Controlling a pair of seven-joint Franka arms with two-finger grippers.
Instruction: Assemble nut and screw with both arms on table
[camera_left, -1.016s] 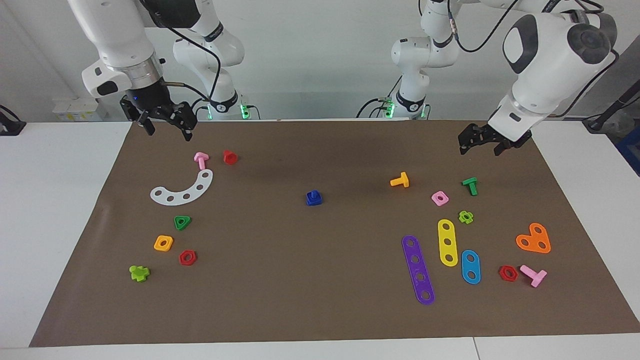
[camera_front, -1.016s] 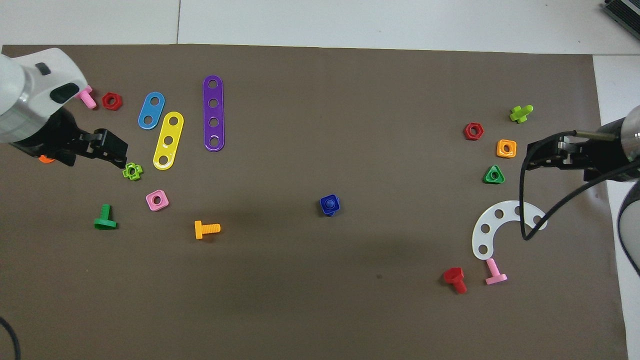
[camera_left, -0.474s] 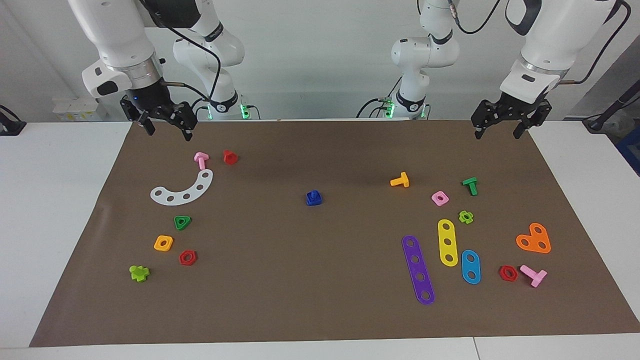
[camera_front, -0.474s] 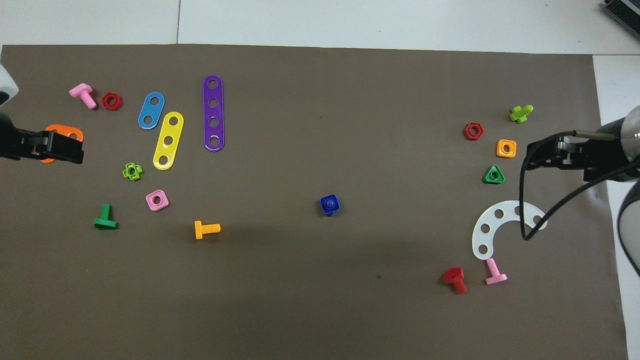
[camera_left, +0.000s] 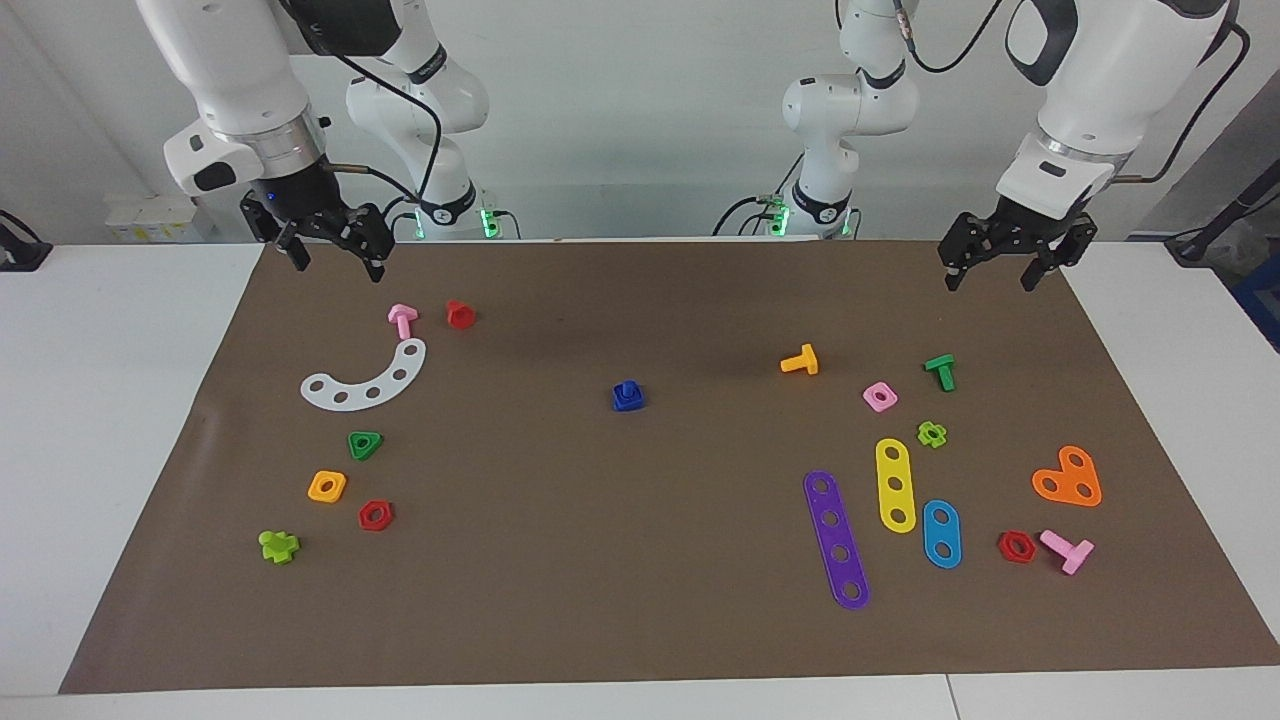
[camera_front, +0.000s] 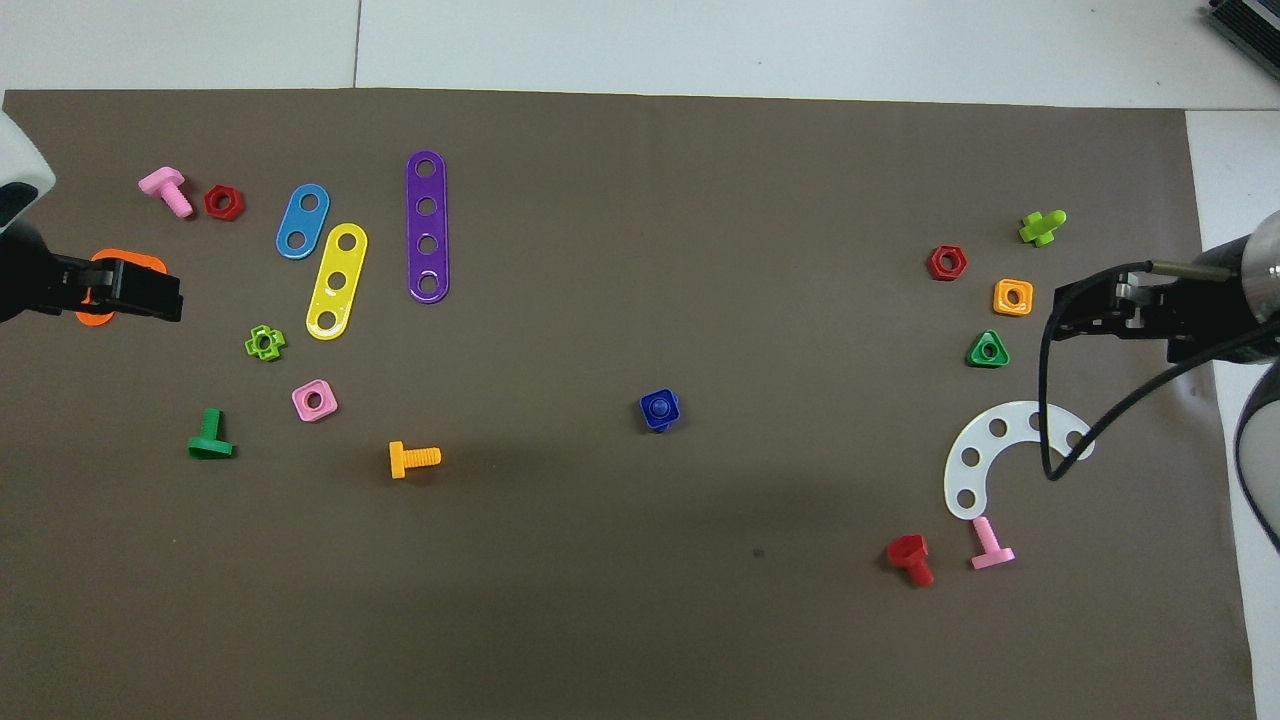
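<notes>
Facing view shows the left gripper (camera_left: 1000, 268) raised over the mat's edge next to the robots, at the left arm's end of the table, fingers spread and empty. The right gripper (camera_left: 335, 250) hangs the same way over the matching corner at the right arm's end, fingers apart, nothing between them, with the pink bolt (camera_left: 402, 320) and red bolt (camera_left: 460, 314) on the mat below it and a little farther from the robots.

Both grippers are well apart from the task's pieces. The dark blue nut (camera_left: 627, 399) sits flat near the middle of the brown mat (camera_left: 640, 600), and the dark blue screw (camera_left: 626, 388) stands in it, its blue tip showing through the nut's centre in the overhead view (camera_front: 659, 407). Whether it is fully threaded cannot be told.

Judging from that, the assembly looks done: nut and screw are joined and set down on the table (camera_left: 100, 420), and both arms appear parked, with nothing evident left but to wait.
</notes>
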